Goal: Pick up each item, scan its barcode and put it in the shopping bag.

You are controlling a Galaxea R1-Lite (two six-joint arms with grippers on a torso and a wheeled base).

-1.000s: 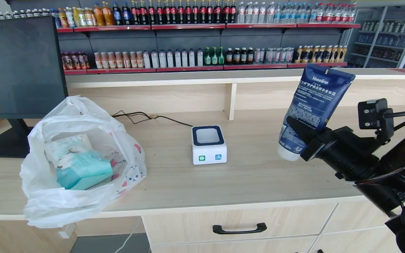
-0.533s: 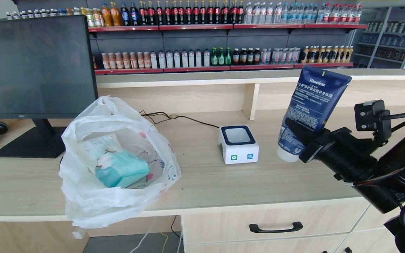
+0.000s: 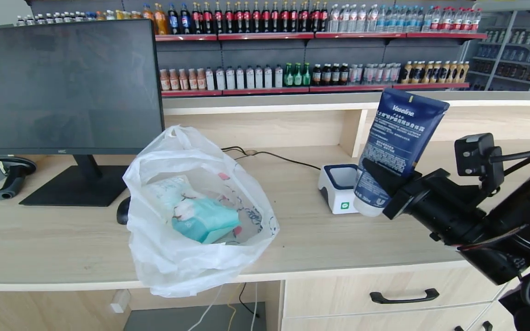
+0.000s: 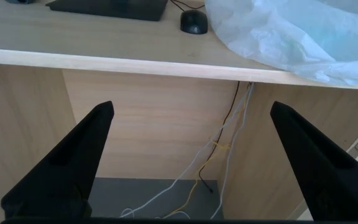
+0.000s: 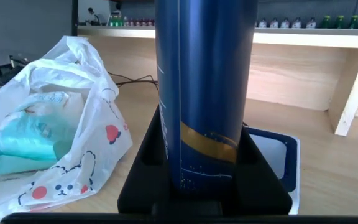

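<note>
Dark blue tube (image 3: 400, 138), white cap down, stands tilted, clamped in the right gripper (image 3: 387, 184). White scanner (image 3: 335, 195) sits just beyond it; translucent shopping bag (image 3: 177, 262) lies well to its left.

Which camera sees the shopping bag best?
The head view: the whole bag sits open on the counter with a teal pack inside. The right wrist view catches one side of it past the tube. The left wrist view sees just its bottom edge, hanging over the counter.

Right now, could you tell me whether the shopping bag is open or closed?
Open: the shopping bag has its mouth gaping wide on the counter, with a teal pack visible inside.
</note>
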